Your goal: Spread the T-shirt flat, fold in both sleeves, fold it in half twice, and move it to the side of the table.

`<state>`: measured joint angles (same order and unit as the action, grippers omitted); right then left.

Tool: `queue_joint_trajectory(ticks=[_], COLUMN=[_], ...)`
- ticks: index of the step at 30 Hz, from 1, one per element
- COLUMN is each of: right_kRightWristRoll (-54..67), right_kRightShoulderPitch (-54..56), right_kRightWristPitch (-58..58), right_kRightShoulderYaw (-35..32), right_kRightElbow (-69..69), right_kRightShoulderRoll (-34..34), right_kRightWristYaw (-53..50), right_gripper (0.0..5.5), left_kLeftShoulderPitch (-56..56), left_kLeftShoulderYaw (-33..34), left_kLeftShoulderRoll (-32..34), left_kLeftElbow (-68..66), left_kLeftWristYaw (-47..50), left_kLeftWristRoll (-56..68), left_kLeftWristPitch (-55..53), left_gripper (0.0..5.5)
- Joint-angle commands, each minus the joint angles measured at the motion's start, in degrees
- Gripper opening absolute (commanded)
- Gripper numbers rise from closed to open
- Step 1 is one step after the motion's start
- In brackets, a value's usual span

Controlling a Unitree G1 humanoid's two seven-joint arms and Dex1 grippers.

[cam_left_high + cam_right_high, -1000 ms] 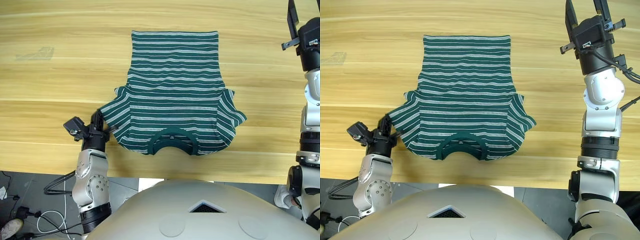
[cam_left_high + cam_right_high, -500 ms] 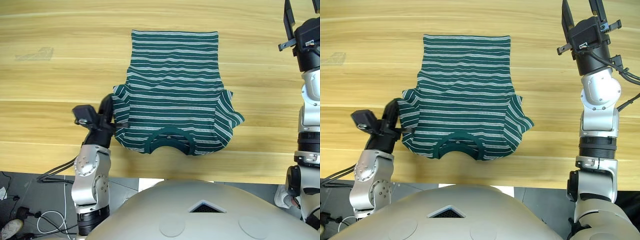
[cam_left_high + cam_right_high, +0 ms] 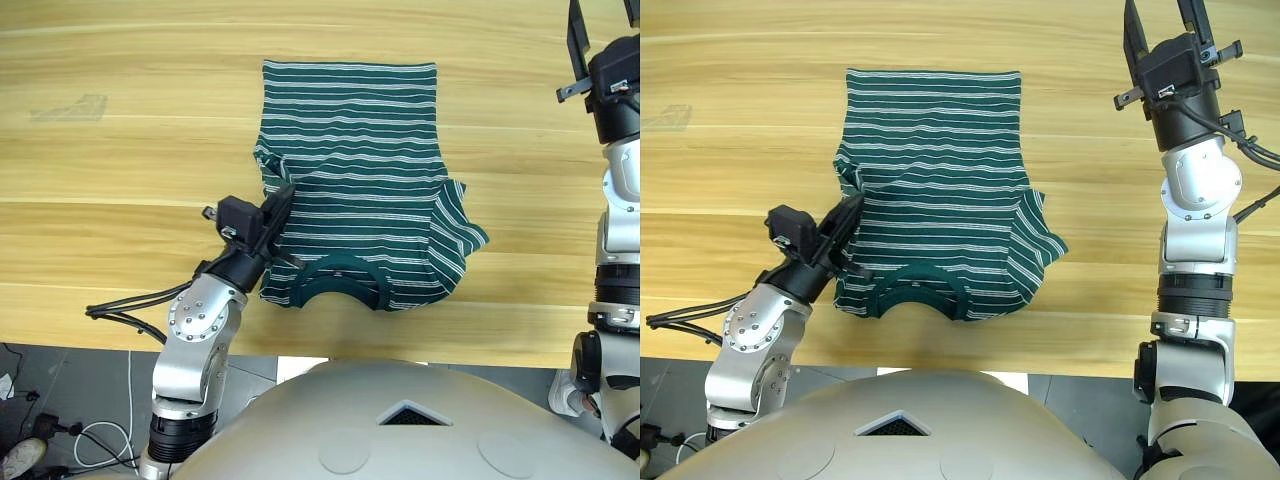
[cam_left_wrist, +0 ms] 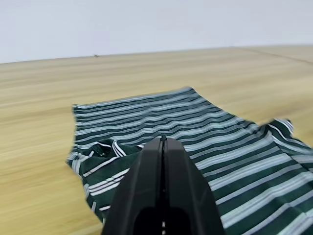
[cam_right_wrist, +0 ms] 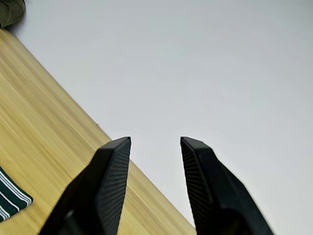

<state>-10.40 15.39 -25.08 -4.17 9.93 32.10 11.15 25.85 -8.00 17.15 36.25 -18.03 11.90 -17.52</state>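
Beneath left end effector [image 3: 284, 194], T-shirt [image 3: 350, 130].

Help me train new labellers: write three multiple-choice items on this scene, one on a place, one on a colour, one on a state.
1. Where is the left gripper? A) over the shirt's left side B) off the table C) on the right sleeve
2. The shirt is: A) plain red B) green with white stripes C) blue with dots
3. The right gripper is: A) shut on a sleeve B) shut, empty C) open
Answers: A, its tip sits at the folded-in left sleeve; B, stripes cross the whole body; C, a clear gap parts its fingers.
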Motion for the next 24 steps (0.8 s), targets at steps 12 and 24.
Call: queue_joint_trajectory(ticks=[12, 24], right_kRightWristRoll=[0.2, 23.4], right_kRightShoulderPitch=[-2.4, -11.8], right_kRightWristPitch=[0.3, 14.0], right_kRightShoulderYaw=[-1.7, -5.0], right_kRightElbow=[-0.5, -10.3], right_kRightShoulderRoll=[0.5, 0.1], right_kRightWristYaw=[0.1, 14.9], right_gripper=[1.87, 1.87], left_kLeftShoulderPitch=[-2.3, 5.9], left_kLeftShoulderYaw=[-5.8, -6.6], left_kLeftShoulderRoll=[3.6, 16.9], left_kLeftElbow=[-8.0, 7.4], left_kLeftWristYaw=[0.2, -18.5], left_kLeftWristRoll=[-14.0, -4.1], left_kLeftWristPitch=[6.3, 15.9], left_gripper=[0.23, 2.07])
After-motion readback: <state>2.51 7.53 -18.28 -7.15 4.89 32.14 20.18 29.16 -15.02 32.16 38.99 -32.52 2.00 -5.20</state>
